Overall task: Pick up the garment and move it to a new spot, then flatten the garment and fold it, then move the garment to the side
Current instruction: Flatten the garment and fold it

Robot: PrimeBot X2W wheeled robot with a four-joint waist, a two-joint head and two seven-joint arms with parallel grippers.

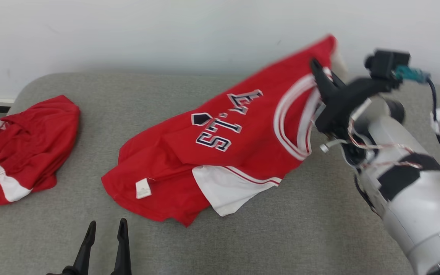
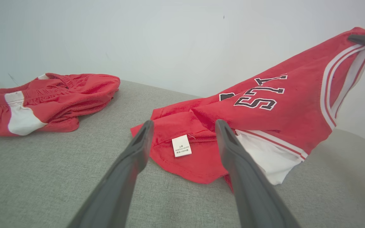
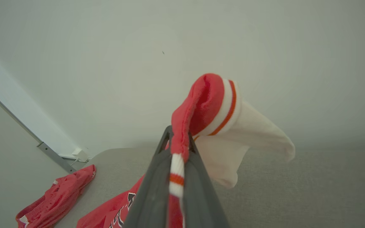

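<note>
Right tool [image 3: 178,136] grips the jersey [image 1: 243,152]; left tool [image 2: 184,123], agape, frames its tag [image 2: 181,145].

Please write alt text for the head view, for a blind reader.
The right end effector, shut on a red jersey, lifts one end off a grey surface. Bottom left is the open left end effector; far left lies another red garment.

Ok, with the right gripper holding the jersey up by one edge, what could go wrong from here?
The right gripper pinches only a striped edge of the jersey near its fingertips, so it might slip free. The lower part lies bunched on the grey surface, so a one-handed lift may drag it and crumple it more.
</note>
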